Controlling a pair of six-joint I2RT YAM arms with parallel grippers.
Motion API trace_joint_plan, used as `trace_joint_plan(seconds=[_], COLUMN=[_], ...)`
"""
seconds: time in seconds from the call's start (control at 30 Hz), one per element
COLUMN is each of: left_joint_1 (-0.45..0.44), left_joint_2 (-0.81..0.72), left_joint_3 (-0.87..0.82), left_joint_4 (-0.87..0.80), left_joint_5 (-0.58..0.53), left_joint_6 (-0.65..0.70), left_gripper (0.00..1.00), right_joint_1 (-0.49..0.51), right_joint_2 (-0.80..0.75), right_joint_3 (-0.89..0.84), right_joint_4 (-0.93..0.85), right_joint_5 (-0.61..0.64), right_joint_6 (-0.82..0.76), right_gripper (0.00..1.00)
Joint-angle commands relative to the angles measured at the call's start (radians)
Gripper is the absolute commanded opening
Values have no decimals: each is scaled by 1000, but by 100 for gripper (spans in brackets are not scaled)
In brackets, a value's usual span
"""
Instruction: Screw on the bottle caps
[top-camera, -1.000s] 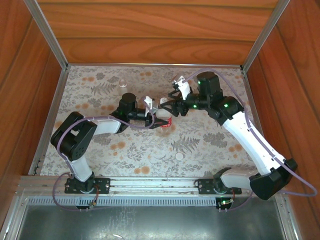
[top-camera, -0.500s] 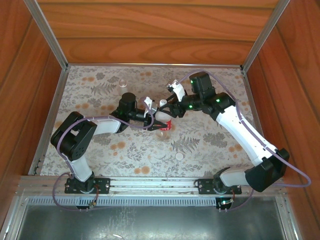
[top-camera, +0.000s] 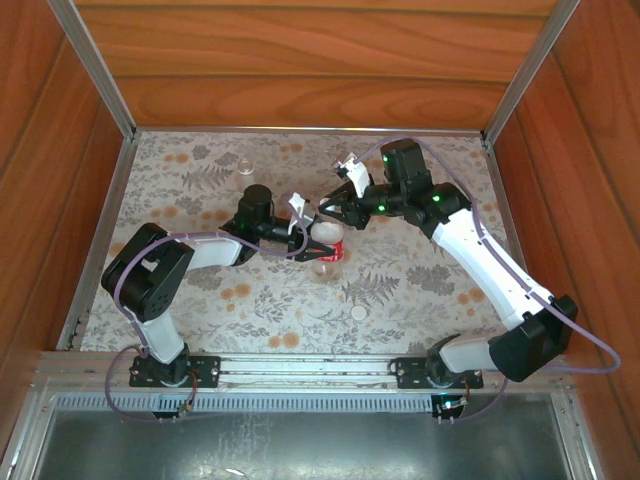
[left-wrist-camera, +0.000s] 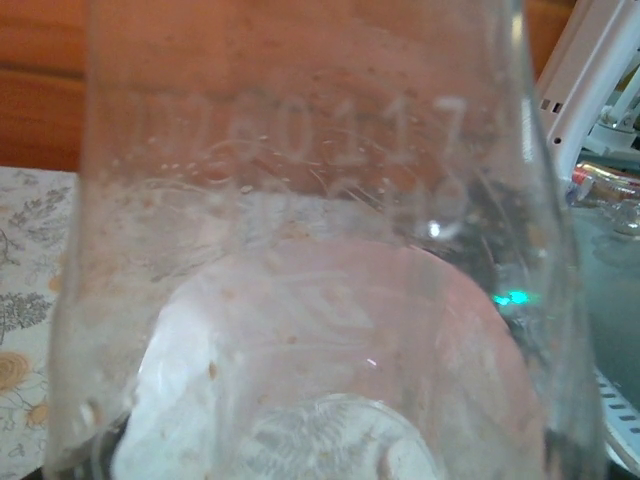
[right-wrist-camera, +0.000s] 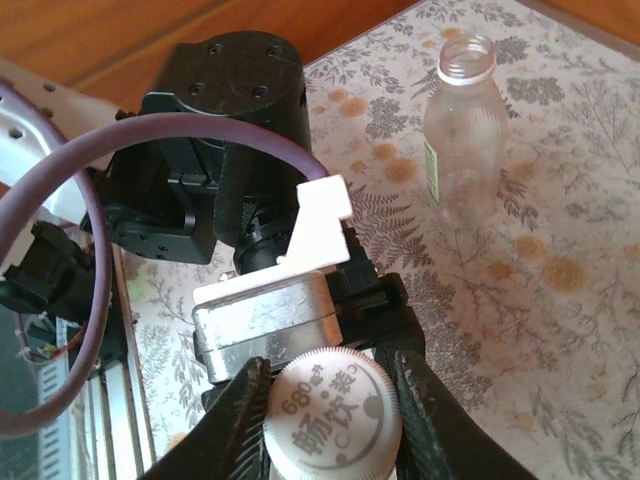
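Now right hand (right-wrist-camera: 330, 405) pinches cap (right-wrist-camera: 331, 428) atop red-label bottle (top-camera: 329, 251) the left hand (top-camera: 307, 238) clamps; tilt risks cross-threading.

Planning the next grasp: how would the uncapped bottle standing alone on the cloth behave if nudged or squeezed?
The uncapped bottle looks empty, so probably light and easily tipped. Its clear plastic wall would likely dent under a firm squeeze. Tipped over, its round body may roll.

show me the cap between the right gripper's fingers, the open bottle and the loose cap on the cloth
white cap (right-wrist-camera: 332, 405): right wrist view, middle of its printed top
open bottle (right-wrist-camera: 465, 130): right wrist view, its clear body
loose cap (top-camera: 359, 313): top external view, its flat top
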Motion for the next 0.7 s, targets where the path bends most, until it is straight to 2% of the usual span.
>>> trace_joint_plan(seconds=[0.0,0.07,0.17,0.2,0.27,0.37,0.43,0.5,0.57,0.67], left_joint_1=[-1,-1,-13,-22,-48,-119,-159,-199,-222,-223], left_joint_2=[2,-3,-8,-8,-12,-12,-5,4,8,-4], left_joint_3=[21,16,13,14,12,11,16,25,29,9], left_joint_4=[23,23,23,23,23,23,23,25,24,24], left_joint_5=[-19,-116,-331,-442,-640,-937,-1041,-1162,-1228,-1227], left_joint_6=[3,5,22,24,61,170,243,291,312,289], left_gripper=[58,57,57,56,55,55,55,55,55,55], right_joint_1=[6,6,9,15,40,107,150,185,194,193], right_joint_2=[12,27,60,68,79,114,150,182,199,178], right_joint_3=[23,27,6,-10,-37,-32,-13,8,23,12], right_joint_4=[-13,11,94,129,190,186,178,180,180,204], right_joint_5=[2,95,237,294,465,766,930,1040,1082,1082], right_joint_6=[18,79,218,268,403,515,544,564,589,570], right_gripper=[18,2,0,0,0,0,0,1,4,7])
